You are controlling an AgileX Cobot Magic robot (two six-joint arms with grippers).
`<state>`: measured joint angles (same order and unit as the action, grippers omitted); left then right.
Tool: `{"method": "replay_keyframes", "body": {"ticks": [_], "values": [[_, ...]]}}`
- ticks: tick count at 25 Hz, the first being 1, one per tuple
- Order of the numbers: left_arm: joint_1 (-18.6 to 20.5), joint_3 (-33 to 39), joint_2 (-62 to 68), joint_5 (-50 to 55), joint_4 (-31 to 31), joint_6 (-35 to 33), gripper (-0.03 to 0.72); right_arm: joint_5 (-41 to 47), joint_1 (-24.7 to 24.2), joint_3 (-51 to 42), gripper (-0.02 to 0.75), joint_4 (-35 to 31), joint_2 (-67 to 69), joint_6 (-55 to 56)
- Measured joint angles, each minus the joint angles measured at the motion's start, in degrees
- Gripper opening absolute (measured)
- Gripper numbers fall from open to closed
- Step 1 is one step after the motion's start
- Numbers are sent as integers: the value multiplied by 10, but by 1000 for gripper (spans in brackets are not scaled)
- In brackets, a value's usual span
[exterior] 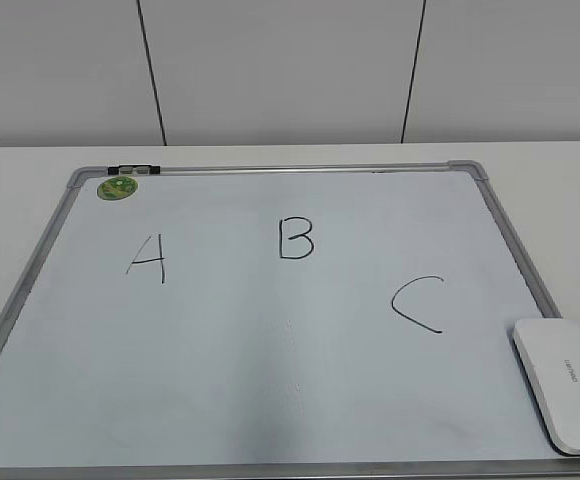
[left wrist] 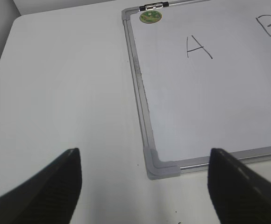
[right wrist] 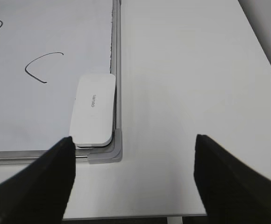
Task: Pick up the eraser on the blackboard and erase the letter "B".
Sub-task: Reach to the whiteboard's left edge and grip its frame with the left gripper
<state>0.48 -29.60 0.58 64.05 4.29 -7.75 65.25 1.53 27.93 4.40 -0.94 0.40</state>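
The blackboard point(exterior: 270, 380) is a white board with a silver-grey frame, lying flat on the table. The black letter "B" point(exterior: 296, 240) is at its upper middle, between "A" point(exterior: 147, 258) and "C" point(exterior: 417, 304). The white eraser point(exterior: 562, 383) lies in the board's near right corner; in the right wrist view it point(right wrist: 93, 109) rests against the frame. My right gripper point(right wrist: 134, 177) is open and empty, over the table just off that corner. My left gripper point(left wrist: 145, 182) is open and empty near the board's near left corner point(left wrist: 161, 165). Neither gripper shows in the exterior view.
A round green magnet point(exterior: 118, 187) sits at the board's far left corner, next to a black and silver clip point(exterior: 135, 169) on the frame. The white table point(right wrist: 187, 70) extends right of the board; its near edge point(right wrist: 140, 217) lies below my right gripper.
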Motion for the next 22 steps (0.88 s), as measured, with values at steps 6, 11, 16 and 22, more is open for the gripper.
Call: {"method": "replay_keyframes", "body": {"ticks": [6, 11, 16, 22], "values": [[0, 0, 0, 0, 0, 0, 619, 0, 0, 0, 587, 0, 0, 0], [0, 0, 0, 0, 0, 0, 613, 0, 0, 0, 587, 0, 0, 0], [0, 0, 0, 0, 0, 0, 606, 0, 0, 0, 587, 0, 0, 0], [0, -2, 16, -10, 0, 0, 604, 0, 0, 0, 587, 0, 0, 0]]}}
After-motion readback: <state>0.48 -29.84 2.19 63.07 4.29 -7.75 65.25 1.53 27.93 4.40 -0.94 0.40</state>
